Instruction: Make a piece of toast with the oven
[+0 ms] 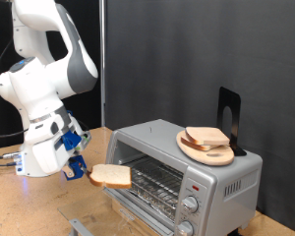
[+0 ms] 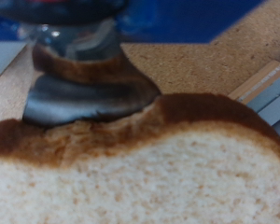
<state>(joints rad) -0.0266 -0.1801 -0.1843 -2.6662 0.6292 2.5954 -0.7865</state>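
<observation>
My gripper (image 1: 85, 170) is opening at the piece of toast (image 1: 111, 175), a pale slice with a tan crust, flat above the wooden table just off the oven's open front on the exterior view's left. The silver-grey oven (image 1: 214, 177) stands at the right with its door down, its wire rack (image 1: 157, 182) showing and round knobs on its front. In the wrist view the toast (image 2: 149, 173) fills the lower half of the frame, blurred, with one dark finger (image 2: 84, 79) pressed on its crust.
On the oven's top sits a round wooden plate (image 1: 192, 149) carrying two more bread slices (image 1: 208, 138), with a black stand (image 1: 229, 118) behind it. A dark curtain backs the scene. Cables trail at the exterior view's left edge.
</observation>
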